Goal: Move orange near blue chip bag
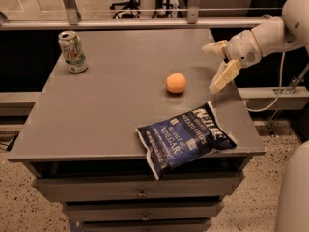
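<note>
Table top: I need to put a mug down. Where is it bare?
Widest bare patch: between the soda can and the orange, down to the front left corner. Crowded at right: the open gripper hangs beside the orange, chip bag just in front.

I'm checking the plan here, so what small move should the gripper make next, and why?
Probably ease the open gripper left toward the orange: it holds nothing, hangs right of the fruit, and the orange lies apart from the blue chip bag.
</note>
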Robot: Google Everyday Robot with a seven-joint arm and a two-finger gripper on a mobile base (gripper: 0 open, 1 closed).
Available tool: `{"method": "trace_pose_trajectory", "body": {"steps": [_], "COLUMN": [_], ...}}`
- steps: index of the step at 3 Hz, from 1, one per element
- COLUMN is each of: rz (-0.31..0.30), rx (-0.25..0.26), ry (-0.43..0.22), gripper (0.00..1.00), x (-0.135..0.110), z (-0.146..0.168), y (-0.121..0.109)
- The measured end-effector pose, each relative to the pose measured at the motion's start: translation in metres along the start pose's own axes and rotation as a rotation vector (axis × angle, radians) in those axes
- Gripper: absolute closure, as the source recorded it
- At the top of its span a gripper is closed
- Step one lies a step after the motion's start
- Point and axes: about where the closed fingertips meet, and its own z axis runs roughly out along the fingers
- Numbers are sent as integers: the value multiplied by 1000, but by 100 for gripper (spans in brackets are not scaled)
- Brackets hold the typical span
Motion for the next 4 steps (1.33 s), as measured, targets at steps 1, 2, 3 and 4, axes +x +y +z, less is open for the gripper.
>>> {"method": "trace_pose_trajectory", "body": {"steps": [1,2,3,4], "rz": [-21,-48,-72,-92], "rx": [-23,-60,-78,-57], "ry": [-48,-110,-120,-57], "gripper": [0,0,0,0], "x": [-13,-42,-64,-68], "z": [16,39,59,78], "y": [-2,5,17,27]}}
